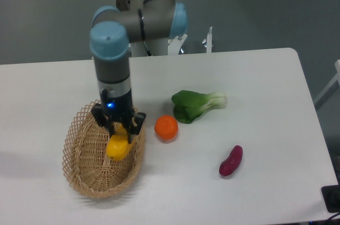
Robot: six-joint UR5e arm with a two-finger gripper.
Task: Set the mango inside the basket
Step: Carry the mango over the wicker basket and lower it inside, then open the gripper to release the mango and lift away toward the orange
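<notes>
while the arm reaches down from the top left of the frame, the gripper hangs over the basket in the lower left of the picture. its two black fingers are closed in tight on the top end of the mango, and the fruit hangs down below them. the mango is yellow with a bit of orange near the top. it sits inside the ring of the basket rim, over the upper right part of the bowl. i cannot tell if it touches the woven bottom or is just above it. a small blue light glows on the gripper body.

the basket is tan and woven, with a holey rim that spreads out. it lies on the white table. just to the right of the basket, near the middle of the frame, is a round orange fruit. up and to the right of that lies a green leafy vegetable with a pale stem. down in the lower right is a small purple sweet potato, well apart from the rest.
</notes>
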